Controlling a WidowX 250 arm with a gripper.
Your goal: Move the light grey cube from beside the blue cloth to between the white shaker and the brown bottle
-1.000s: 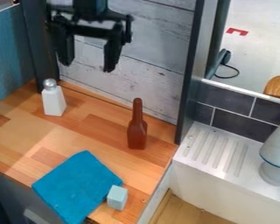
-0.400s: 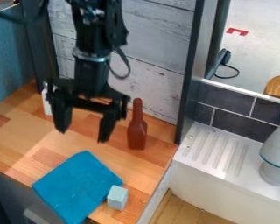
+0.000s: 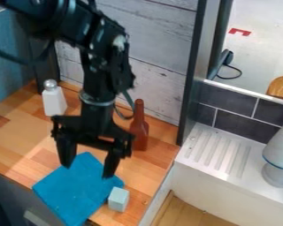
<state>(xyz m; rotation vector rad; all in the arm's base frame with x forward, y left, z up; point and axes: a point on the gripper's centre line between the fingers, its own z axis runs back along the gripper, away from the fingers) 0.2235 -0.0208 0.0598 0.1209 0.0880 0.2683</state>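
Boards [image 3: 158, 48] of pale grey stood behind the pincer [image 3: 88, 169], and the wooden counter [image 3: 17, 145] spread out beneath it. From where I stood, the black arm [image 3: 99, 75] slanted down above and behind the pincer, hiding some of the counter there. Well apart to the pincer's right was the white sink ledge [image 3: 218, 152].

Blue cloth [image 3: 73, 190] lay flat right below the pincer, reaching out in front of it. The pincer was spread wide with nothing between its tips; I couldn't tell whether either tip touched the fabric. To my mind, any grip on something so thin called for a straight, gentle descent, both tips well inside the edge, then a slow squeeze that bunched up a fold. Pressing hard would likely have scraped the wood, and closing too high would have pinched only air.

Just behind the pincer and to its right stood the brown bottle [image 3: 140, 134], upright. It looked easy to knock if the arm swung that way. The white shaker [image 3: 54, 103] stood upright farther back, to the left. Smallest was the pale block [image 3: 118, 199], in front and to the right, close against the cloth's edge; dragging the cloth sideways might have shoved it.
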